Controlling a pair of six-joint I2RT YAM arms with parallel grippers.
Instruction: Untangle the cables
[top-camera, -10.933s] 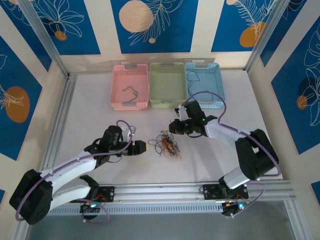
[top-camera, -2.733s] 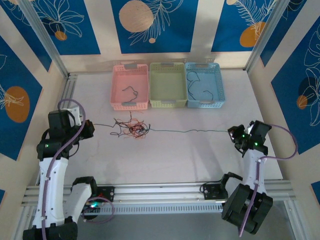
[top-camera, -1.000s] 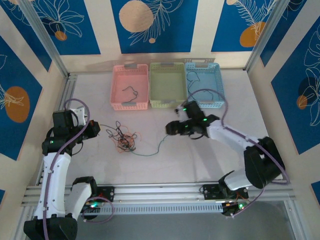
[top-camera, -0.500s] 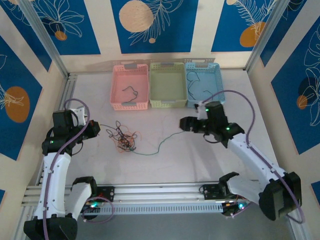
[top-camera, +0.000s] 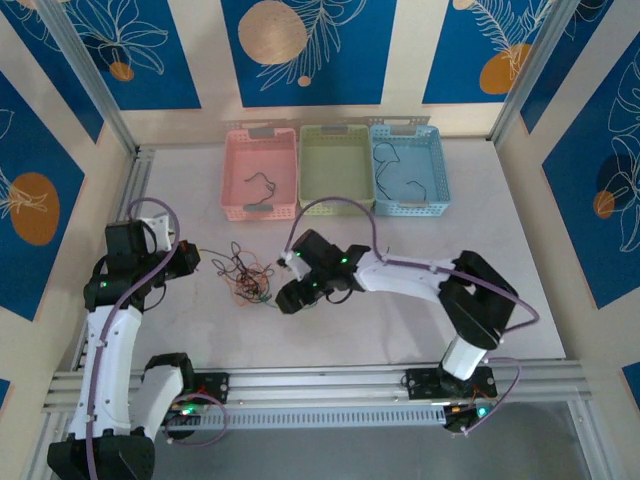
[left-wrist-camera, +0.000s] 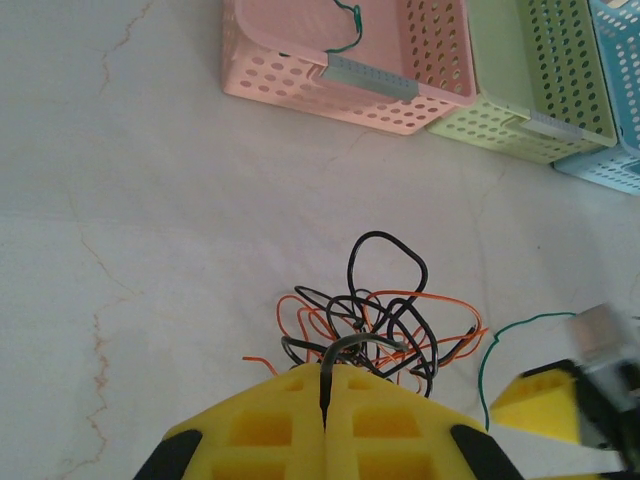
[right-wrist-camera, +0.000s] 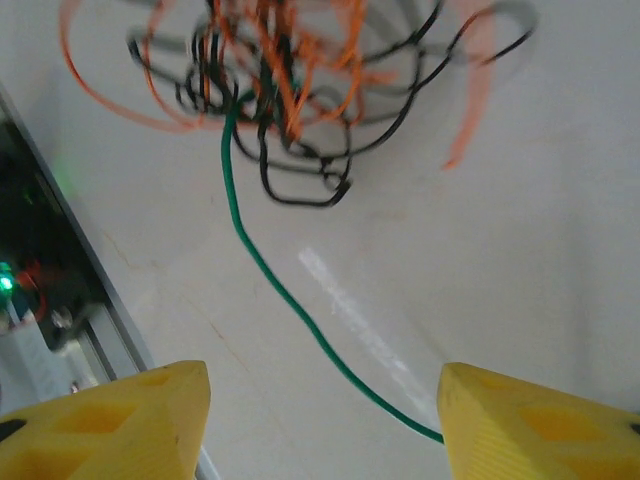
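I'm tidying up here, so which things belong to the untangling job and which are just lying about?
Job: cable clump, green cable, left gripper shut on a black strand, open right gripper, pink basket, green basket, blue basket.
Not the job: lilac arm cables, aluminium rail.

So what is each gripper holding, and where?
Left gripper pinches a black cable near one end; right gripper is open, holding nothing.

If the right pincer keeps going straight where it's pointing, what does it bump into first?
Probably the green wire, lying between the right pincer's open fingers. Just beyond it is the tangle of black and orange cables. Depth is hard to judge here.
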